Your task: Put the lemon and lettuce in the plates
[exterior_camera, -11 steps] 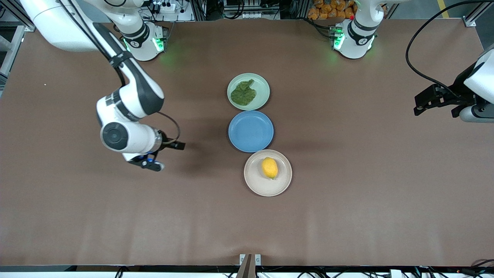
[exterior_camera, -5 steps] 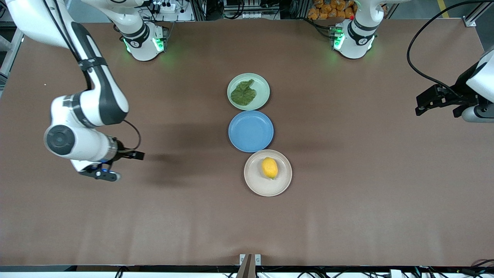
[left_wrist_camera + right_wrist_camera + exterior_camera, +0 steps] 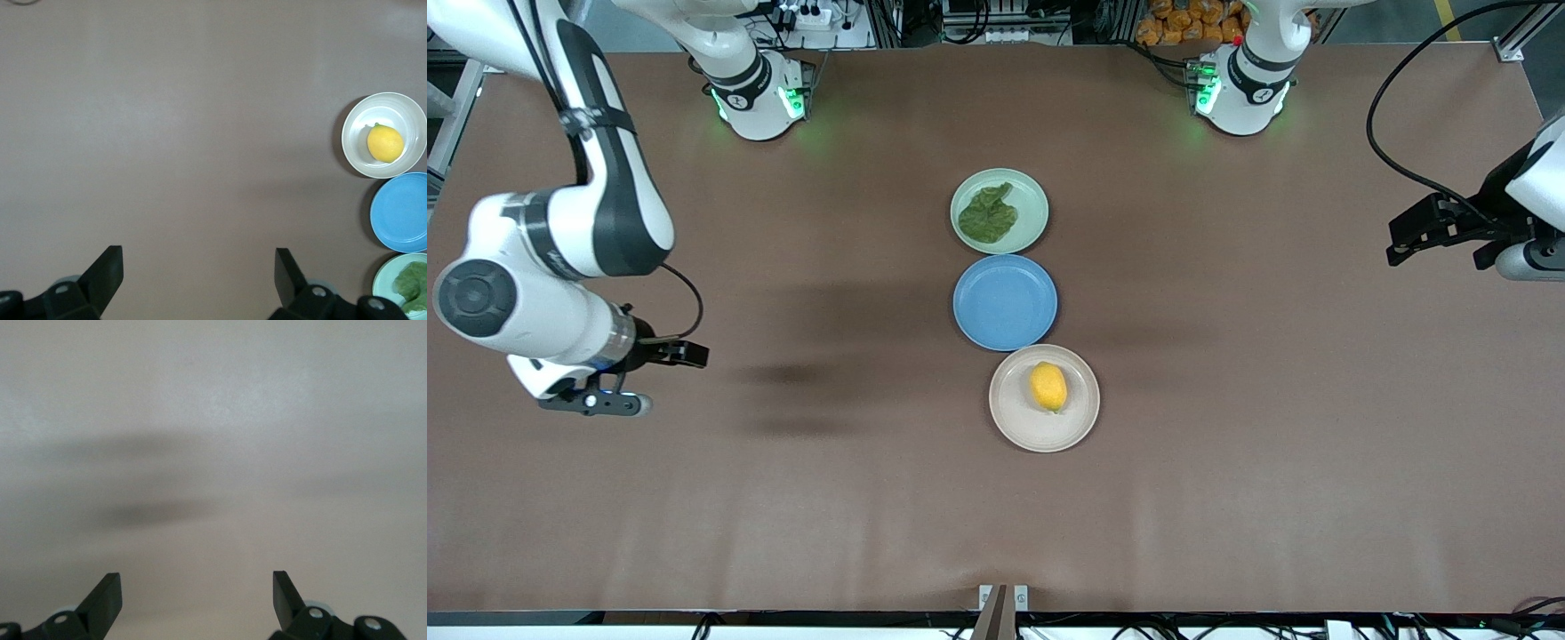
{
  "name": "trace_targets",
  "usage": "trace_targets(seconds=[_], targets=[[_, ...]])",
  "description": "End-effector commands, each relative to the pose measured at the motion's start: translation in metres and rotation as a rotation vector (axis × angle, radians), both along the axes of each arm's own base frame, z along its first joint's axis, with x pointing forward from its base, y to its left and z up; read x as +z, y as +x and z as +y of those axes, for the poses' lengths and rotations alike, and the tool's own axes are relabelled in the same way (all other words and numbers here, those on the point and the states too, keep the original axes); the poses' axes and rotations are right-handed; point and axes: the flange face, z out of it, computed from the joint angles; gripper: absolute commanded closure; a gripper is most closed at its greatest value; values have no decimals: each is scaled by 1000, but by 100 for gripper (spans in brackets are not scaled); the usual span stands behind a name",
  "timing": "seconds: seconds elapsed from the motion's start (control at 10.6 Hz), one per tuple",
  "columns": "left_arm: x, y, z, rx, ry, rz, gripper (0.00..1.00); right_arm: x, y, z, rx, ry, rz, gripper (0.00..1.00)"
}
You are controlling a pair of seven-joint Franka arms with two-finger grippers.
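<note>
The yellow lemon (image 3: 1048,387) lies in the beige-pink plate (image 3: 1005,418), the plate nearest the front camera. The dark green lettuce (image 3: 987,215) lies in the mint green plate (image 3: 1033,197), the farthest of the row. My right gripper (image 3: 674,380) hangs open and holds nothing over bare table toward the right arm's end. My left gripper (image 3: 1394,242) is open and holds nothing over the left arm's end of the table. The left wrist view shows the left gripper (image 3: 198,252), the lemon (image 3: 385,143), its plate (image 3: 352,143) and the lettuce (image 3: 410,283). The right wrist view shows the right gripper (image 3: 197,575) over bare table.
A blue plate (image 3: 1005,302) with nothing in it sits between the two other plates, almost touching both. The brown table (image 3: 1227,498) stretches wide around the row. Both arm bases stand along the edge farthest from the front camera.
The right arm has swung away from the plates toward its own end of the table, gripper open throughout. The left arm has hardly moved. Lemon and lettuce stayed put.
</note>
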Motion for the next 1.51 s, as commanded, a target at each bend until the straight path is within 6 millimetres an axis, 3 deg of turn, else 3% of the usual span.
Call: trace_targets(seconds=[0.0, 0.09, 0.95, 1.42], targets=[[5, -7, 4, -14, -6, 5, 0, 37, 2, -3, 12, -17, 16, 0], [5, -7, 5, -13, -6, 5, 0, 45, 3, 4, 23, -22, 0, 0], [5, -8, 12, -5, -5, 12, 0, 157, -29, -15, 86, -127, -135, 0], [3, -9, 13, -4, -2, 29, 0, 198, -50, -22, 58, -101, -166, 0]])
